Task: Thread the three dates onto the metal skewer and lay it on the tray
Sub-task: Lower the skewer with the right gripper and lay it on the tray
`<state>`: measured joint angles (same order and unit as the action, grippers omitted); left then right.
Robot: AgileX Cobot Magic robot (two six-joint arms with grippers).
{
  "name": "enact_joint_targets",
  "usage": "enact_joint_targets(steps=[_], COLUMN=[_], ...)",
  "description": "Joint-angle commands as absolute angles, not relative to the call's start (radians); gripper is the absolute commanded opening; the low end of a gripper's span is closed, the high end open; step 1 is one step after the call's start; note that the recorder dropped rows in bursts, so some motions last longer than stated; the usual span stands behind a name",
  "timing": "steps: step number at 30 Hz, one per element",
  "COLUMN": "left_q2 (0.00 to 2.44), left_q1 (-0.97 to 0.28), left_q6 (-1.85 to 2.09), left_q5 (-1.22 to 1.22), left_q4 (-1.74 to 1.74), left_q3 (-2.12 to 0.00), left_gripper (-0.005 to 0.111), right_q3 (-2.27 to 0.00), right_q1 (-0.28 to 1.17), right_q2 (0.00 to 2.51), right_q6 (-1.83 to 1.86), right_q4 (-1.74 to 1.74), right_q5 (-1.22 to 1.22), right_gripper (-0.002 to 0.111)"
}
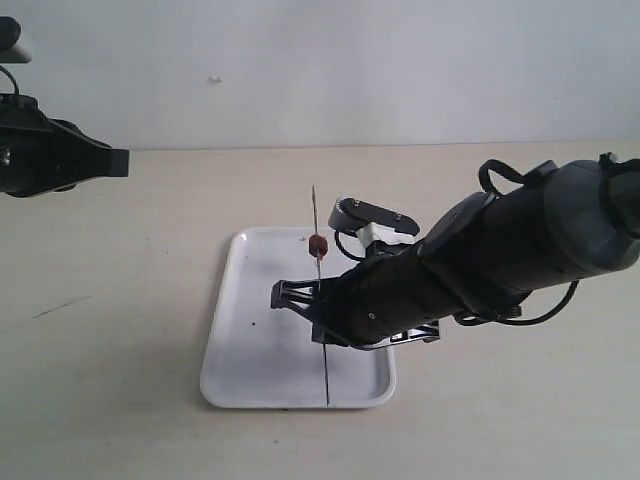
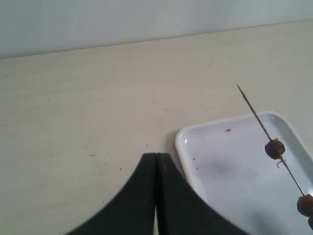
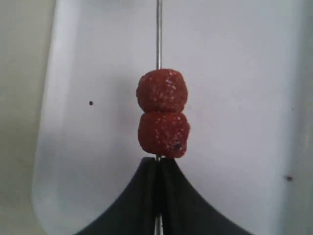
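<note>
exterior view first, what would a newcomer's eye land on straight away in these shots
First the bulky dark right arm, reaching in from the right over the white tray, with the right claw shut on the thin metal skewer. Then the reddish-brown fruit: two dates pressed together against the claw tips, and a third date alone farther up the rod. The left claw hangs shut over the table, well to the left of the tray.

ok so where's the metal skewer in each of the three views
exterior view: the metal skewer is a thin near-vertical line at centre, over the tray.
left wrist view: a slanted line at the right edge.
right wrist view: vertical at top centre, running through the right gripper.
shared landmark: the white tray under it.
</note>
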<state>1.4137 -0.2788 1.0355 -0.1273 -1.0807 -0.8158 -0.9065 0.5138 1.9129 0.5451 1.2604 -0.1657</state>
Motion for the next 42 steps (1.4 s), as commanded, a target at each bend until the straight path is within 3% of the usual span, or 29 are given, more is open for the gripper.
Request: enact_joint_targets(steps=[1,17,30,42], left_q2=[1.406,1.406,1.406,1.406], left_q1=[-0.281,-0.281,-0.281,-0.281], left_q6=[1.041,1.041,1.041,1.041], left_q5=[-0.119,-0.125,-0.127,-0.138], left_q4=[-1.090,-1.090,-1.092,-1.094], left_q3=[-0.814,-0.814,-0.814,-0.814], left_gripper=[0.000,0.000,0.000,0.000], right_q3=[-0.915,-0.915,-0.915,-0.915], right_q1=[0.518,0.518,0.518,0.518], right_q2=[1.929,1.934,1.934,1.919], right_q6=[0.533,0.529,0.488,0.494], right_q4=[1.257,1.255,1.255,1.255], right_q5=[-0.156,-0.218,-0.219,-0.217], right_gripper=[0.000,0.001,0.035,0.035])
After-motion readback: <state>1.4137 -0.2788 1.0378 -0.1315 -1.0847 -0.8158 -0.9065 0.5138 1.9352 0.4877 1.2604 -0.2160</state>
